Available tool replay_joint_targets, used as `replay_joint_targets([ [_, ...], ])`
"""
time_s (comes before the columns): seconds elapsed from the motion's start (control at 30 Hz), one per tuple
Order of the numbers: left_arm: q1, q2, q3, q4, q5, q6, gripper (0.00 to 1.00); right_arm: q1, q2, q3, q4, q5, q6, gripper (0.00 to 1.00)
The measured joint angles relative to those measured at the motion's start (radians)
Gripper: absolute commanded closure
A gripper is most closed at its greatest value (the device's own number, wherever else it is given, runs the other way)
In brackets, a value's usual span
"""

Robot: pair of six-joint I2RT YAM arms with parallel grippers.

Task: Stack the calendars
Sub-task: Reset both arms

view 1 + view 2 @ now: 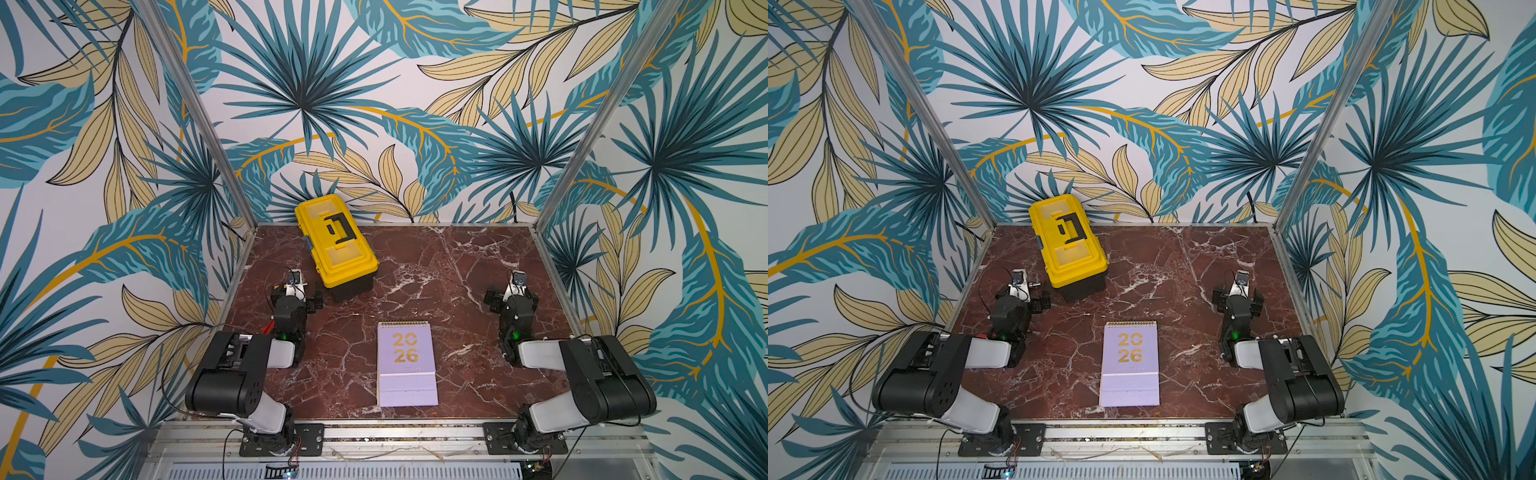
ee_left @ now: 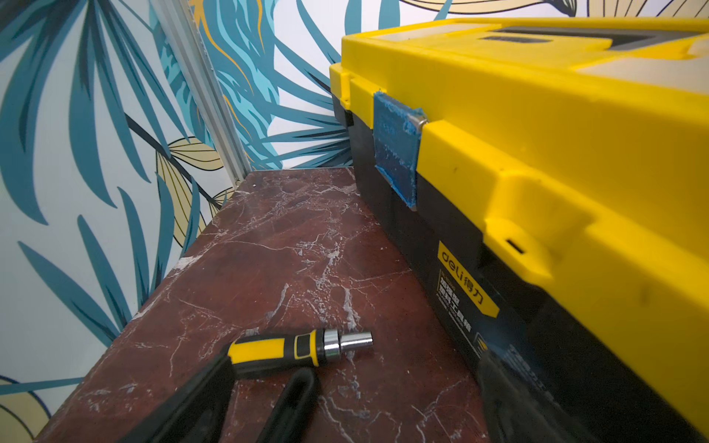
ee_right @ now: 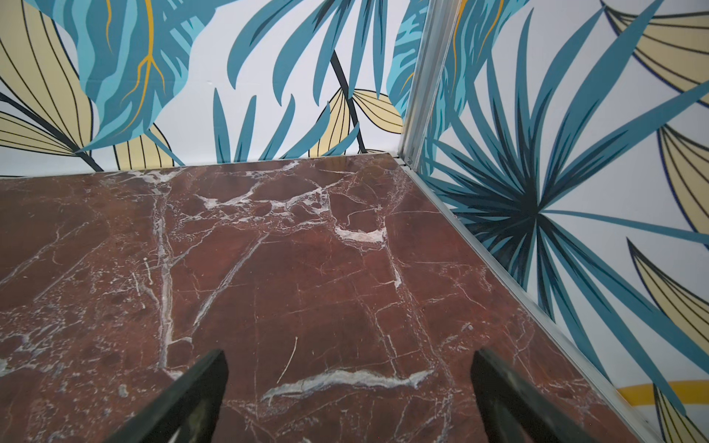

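- On the table (image 1: 457,266), front-centre btwn the two arms, one lilac calendar (image 1: 406,361) is lying flat w/ gold "2026" facing up. The calendar (image 1: 1129,361) is showing the same in both top views. No other colours are showing, & I cannot tell whether more are sitting under it.
- At the back-left, a yellow toolbox (image 1: 336,241) is sitting well apart from the calendar.
- Left claw (image 1: 300,291) & right claw (image 1: 513,293) are resting at the sides, both released & holding nothing, both well apart from the calendar.
- Left wrist view: left claw (image 2: 356,383) is pointing along the toolbox (image 2: 537,153) side. A yellow-black screwdriver (image 2: 276,351) is lying just beside one finger, poss. touching it.
- Right wrist view: right claw (image 3: 349,356) is gaping wide over bare table, w/ no calendar showing.
- Risks, as I'm judging them:
  - Left arm is sitting so near the screwdriver & toolbox that swinging inward is prob. going to knock one of them.
  - A flat calendar on slick stone is likely going to slide rather than lift when pinched.
  - Wire binding may be snagging a finger & skewing any pile.
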Motion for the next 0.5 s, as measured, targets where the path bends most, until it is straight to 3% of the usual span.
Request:
replay_joint_targets([
  [0.5,0.002,0.0,0.002,-0.013,-0.018,-0.012,0.0,-0.004,0.0,0.002,-0.043,-0.01,0.006,0.0],
])
